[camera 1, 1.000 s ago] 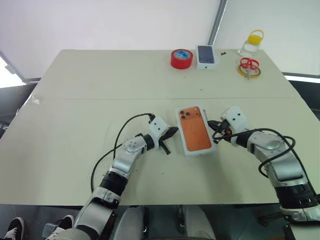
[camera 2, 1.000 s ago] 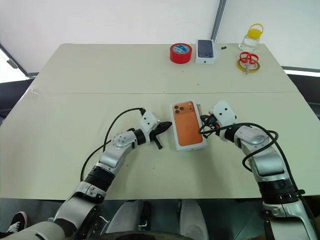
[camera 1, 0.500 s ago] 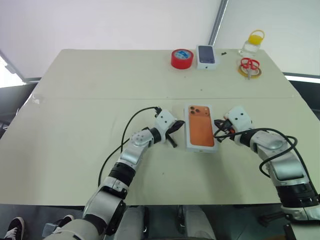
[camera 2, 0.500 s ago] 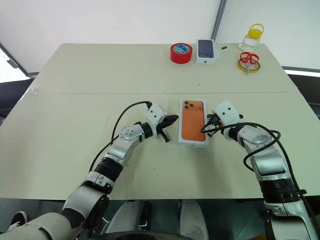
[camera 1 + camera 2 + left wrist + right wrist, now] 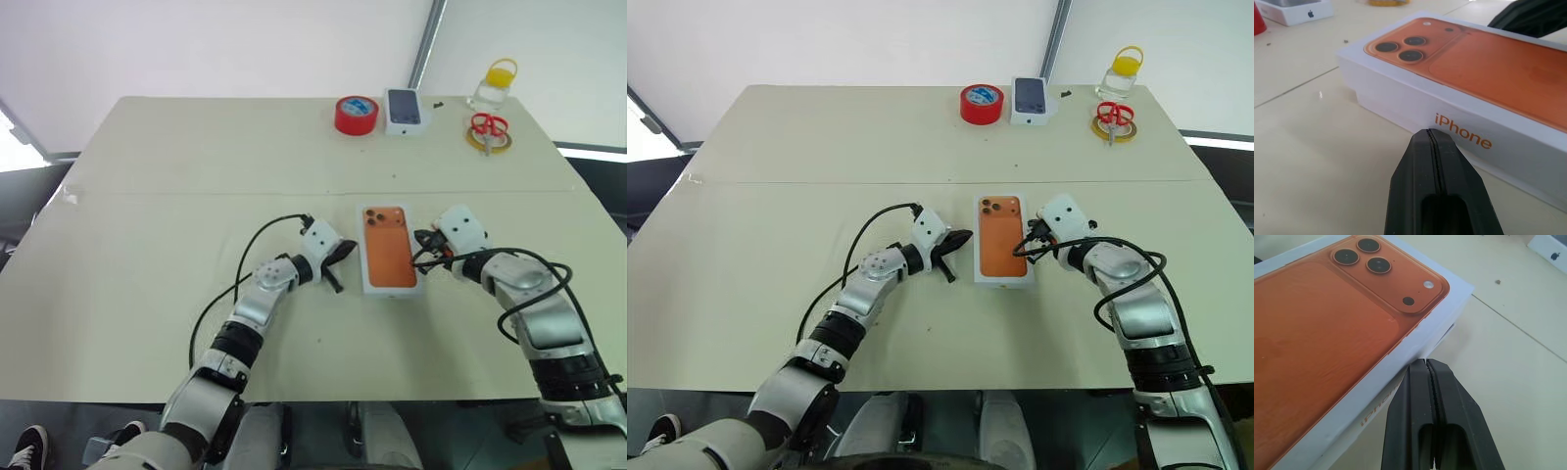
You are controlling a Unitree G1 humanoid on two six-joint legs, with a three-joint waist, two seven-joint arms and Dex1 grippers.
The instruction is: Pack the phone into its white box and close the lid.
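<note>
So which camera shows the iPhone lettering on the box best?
The left wrist view: the orange lettering on the white box reads whole. The right wrist view catches it partly, at a slant; in the head views it is too small.

A wide pale counter [image 5: 774, 225], with a seam running across it. Near the middle lies the white box [image 5: 1004, 253], closed, its top printed with an orange phone picture — long axis running away from the robot. Along the far edge sit a red tape roll [image 5: 981, 104], just beside it a small white carton [image 5: 1031, 101] printed with a dark phone, then red-handled scissors [image 5: 1114, 121] on a yellow ring, and a clear bottle [image 5: 1120, 72] with a yellow cap — well apart from the box.
</note>
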